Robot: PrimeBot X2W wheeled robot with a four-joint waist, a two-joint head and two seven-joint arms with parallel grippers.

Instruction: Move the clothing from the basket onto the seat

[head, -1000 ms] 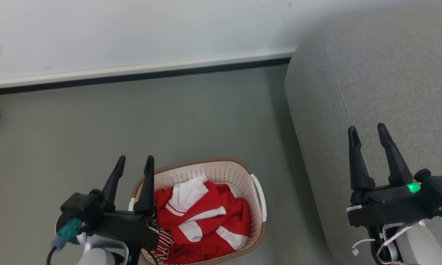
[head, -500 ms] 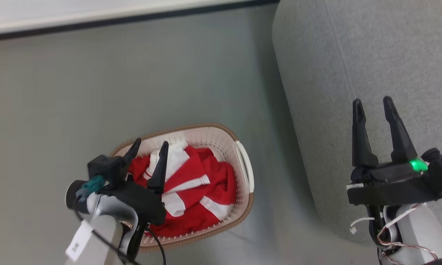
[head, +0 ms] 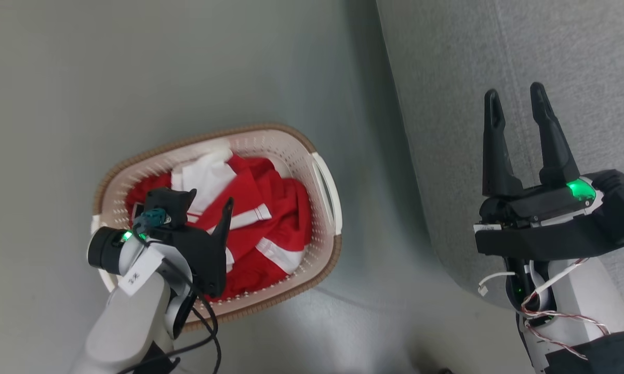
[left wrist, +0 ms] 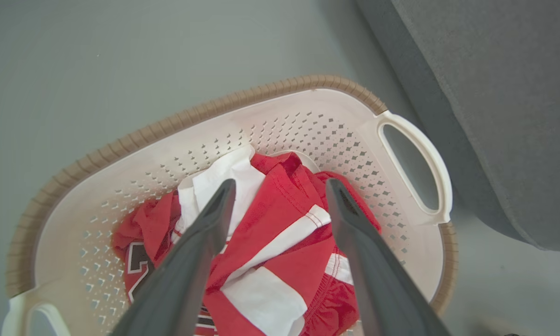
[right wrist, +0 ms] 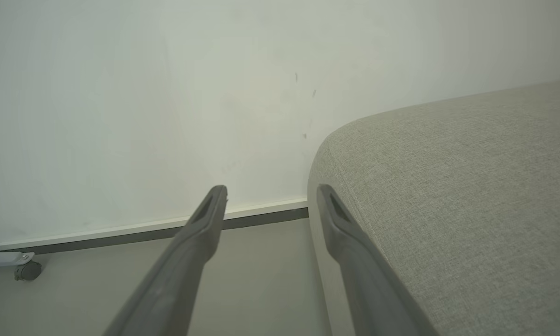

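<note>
Lowered toward basket (left wrist: 168, 128), left pincer (left wrist: 280, 186) hangs spread above clothing (left wrist: 280, 224), all still inside; right pincer (head: 514, 90), also spread, waits over seat (head: 576, 52).

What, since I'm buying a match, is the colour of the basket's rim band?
Brown; the rim band shows best in the left wrist view.

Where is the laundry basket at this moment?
In the head view the basket stands on the floor, lower left, left of the grey sofa; the red clothing lies inside and the left gripper hangs over it.
</note>
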